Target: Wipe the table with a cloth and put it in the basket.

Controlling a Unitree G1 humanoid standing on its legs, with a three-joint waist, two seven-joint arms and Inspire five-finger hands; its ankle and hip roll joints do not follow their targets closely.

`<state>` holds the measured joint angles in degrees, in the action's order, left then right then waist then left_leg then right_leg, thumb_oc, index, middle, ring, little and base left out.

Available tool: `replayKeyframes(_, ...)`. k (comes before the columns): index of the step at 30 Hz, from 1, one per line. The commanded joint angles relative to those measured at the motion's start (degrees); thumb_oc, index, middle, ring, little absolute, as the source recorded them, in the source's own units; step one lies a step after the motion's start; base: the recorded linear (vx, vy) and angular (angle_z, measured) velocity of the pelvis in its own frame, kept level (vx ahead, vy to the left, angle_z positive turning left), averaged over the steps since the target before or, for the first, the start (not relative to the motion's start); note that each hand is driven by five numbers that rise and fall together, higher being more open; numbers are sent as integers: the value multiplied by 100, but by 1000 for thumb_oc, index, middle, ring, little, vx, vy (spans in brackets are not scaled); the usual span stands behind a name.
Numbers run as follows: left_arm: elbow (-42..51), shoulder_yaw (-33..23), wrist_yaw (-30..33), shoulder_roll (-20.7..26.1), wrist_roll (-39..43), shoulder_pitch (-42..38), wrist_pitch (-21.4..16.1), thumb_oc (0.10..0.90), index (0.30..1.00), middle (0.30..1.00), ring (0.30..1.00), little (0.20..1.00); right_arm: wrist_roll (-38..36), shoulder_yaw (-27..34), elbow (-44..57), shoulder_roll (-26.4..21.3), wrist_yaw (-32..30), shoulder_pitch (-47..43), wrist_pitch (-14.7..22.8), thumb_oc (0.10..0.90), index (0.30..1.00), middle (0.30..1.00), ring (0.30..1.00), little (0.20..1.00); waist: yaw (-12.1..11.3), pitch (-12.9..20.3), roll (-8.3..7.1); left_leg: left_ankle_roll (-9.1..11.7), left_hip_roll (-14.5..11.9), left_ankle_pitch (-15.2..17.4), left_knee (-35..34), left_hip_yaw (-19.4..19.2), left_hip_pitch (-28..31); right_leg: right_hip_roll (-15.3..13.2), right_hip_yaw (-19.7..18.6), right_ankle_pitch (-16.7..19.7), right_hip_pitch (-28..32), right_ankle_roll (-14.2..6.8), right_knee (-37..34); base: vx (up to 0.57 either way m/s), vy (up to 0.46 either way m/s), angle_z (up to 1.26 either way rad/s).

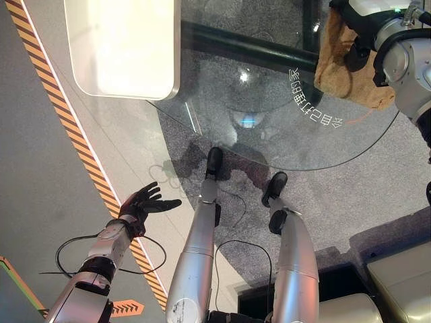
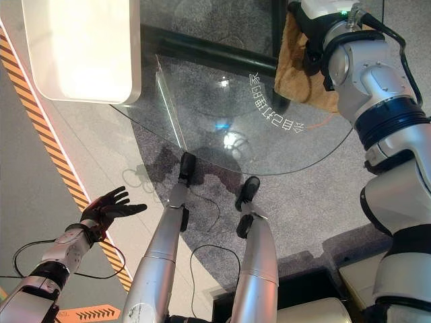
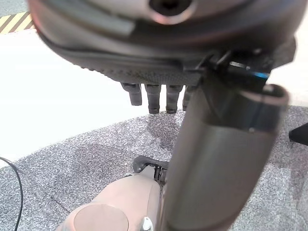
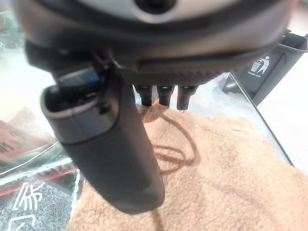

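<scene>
Cloth (image 2: 296, 64) under flat right hand (image 2: 311, 40), glass table (image 2: 202, 128)

The setting looked like a showroom or demonstration hall rather than a home. A round glass desk (image 1: 283, 134) with white lettering printed along its edge stood on grey speckled carpet (image 1: 377, 195). On the desk's edge lay a white rounded tray. Past the carpet's edge from the desk ran a smooth grey floor marked with orange-and-black hazard striping (image 1: 87, 165). Near the desk's far side stood a dark bin bearing a litter pictogram (image 4: 269, 67).
</scene>
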<state>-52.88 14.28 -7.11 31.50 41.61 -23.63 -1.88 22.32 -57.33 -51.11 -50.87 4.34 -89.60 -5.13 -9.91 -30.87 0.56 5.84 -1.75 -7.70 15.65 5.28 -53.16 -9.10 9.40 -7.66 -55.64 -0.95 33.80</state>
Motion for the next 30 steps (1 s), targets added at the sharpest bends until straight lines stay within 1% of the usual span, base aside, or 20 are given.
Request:
replayKeyframes(1,-12,-111,-30,306,-95,576,-31,800,900,900,900,900,-34,-420,25,-453,90,-266,51,100,300,300,300,200,39,108,153,-382,264,448,354,-90,31,175,272,769,267,-145,-991,0,0,0)
replayKeyframes(17,-53,-106,-46,303,-87,581,-76,800,900,900,900,900,-45,-443,12,-450,82,-279,39,100,300,300,300,200,37,108,161,-388,259,443,334,-106,52,172,276,760,287,-137,-999,0,0,0)
replayKeyframes(30,-42,-107,-44,340,-95,538,-20,800,900,900,900,900,-72,-451,-14,-469,71,-290,78,100,300,300,300,200,32,108,150,-387,249,433,311,-108,57,163,302,768,289,-142,-998,0,0,0)
